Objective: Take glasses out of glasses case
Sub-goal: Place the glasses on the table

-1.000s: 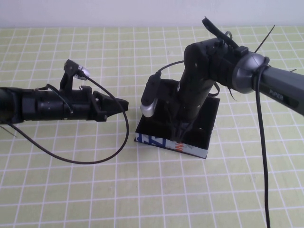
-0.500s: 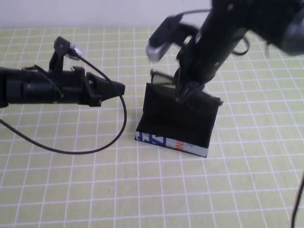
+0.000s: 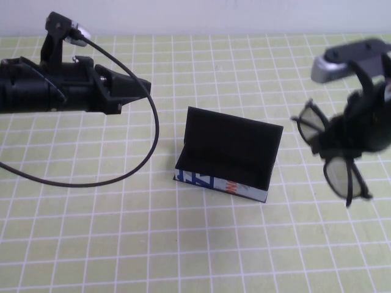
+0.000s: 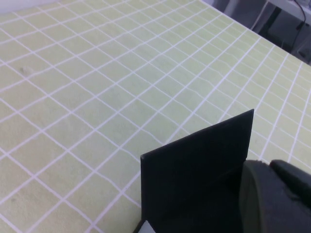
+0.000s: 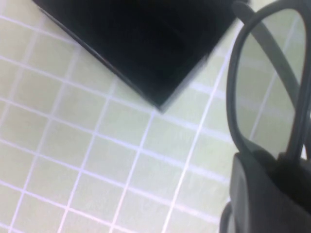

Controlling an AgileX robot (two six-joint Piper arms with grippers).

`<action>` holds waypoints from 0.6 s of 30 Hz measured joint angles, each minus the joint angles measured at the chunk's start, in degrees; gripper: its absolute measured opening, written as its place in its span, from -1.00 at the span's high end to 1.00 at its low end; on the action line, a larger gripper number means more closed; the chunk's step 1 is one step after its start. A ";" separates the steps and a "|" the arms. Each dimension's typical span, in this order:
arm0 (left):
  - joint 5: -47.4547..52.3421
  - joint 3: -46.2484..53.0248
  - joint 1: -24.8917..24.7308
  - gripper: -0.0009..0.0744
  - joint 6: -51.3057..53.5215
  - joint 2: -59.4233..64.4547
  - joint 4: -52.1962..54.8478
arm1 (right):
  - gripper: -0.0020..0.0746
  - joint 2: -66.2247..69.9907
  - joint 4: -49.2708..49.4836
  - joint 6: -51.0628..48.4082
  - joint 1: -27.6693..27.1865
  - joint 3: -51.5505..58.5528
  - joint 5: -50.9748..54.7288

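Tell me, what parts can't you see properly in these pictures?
- Inside of the glasses case: too dark in the high view.
- Left end effector: its fingers merge into one dark shape, high view.
- Right end effector: blurred where it grips the glasses; the right wrist view cuts off one lens.

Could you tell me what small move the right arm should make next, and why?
Probably lower the glasses toward the table right of the glasses case. The right gripper holds them in the air, clear of the open case, so only setting down remains. The left gripper hovers left of the case.
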 joint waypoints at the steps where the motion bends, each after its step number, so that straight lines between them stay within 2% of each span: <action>1: -0.10 0.00 0.00 0.99 -0.17 0.00 0.12 | 0.79 -0.58 0.00 1.94 0.00 3.09 -2.02; 8: 0.13 0.00 0.00 0.99 -0.80 0.00 0.24 | 0.80 1.07 -0.59 12.12 0.00 16.20 -14.17; 18: 0.78 0.00 0.00 0.99 -2.45 0.00 1.78 | 0.79 8.84 -0.59 14.81 0.00 17.19 -17.28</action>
